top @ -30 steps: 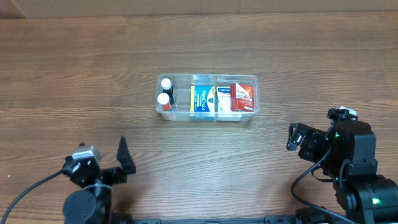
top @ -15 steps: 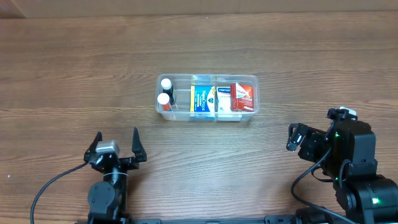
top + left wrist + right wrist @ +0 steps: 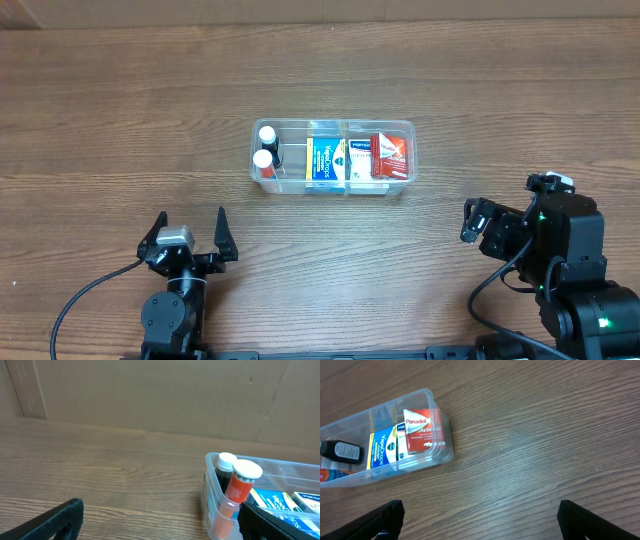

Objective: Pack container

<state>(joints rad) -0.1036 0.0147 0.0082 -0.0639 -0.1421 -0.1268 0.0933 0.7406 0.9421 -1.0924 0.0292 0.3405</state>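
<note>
The clear plastic container (image 3: 262, 181) stands at the table's middle. It holds two white-capped bottles (image 3: 265, 146), a blue and yellow box (image 3: 326, 160) and a red Panadol box (image 3: 389, 155). In the left wrist view the container (image 3: 212, 491) shows an orange bottle (image 3: 242, 482) and a dark bottle (image 3: 225, 467). In the right wrist view the container (image 3: 445, 451) shows the red box (image 3: 422, 428). My left gripper (image 3: 189, 234) is open and empty, near the front left. My right gripper (image 3: 472, 220) is open and empty, at the right.
The wooden table (image 3: 120, 120) stretches round the container. A brown cardboard wall (image 3: 150, 395) stands behind the table in the left wrist view.
My left arm has moved down and a little to the right and its fingers now stand spread apart. The right arm and the container have not moved.
</note>
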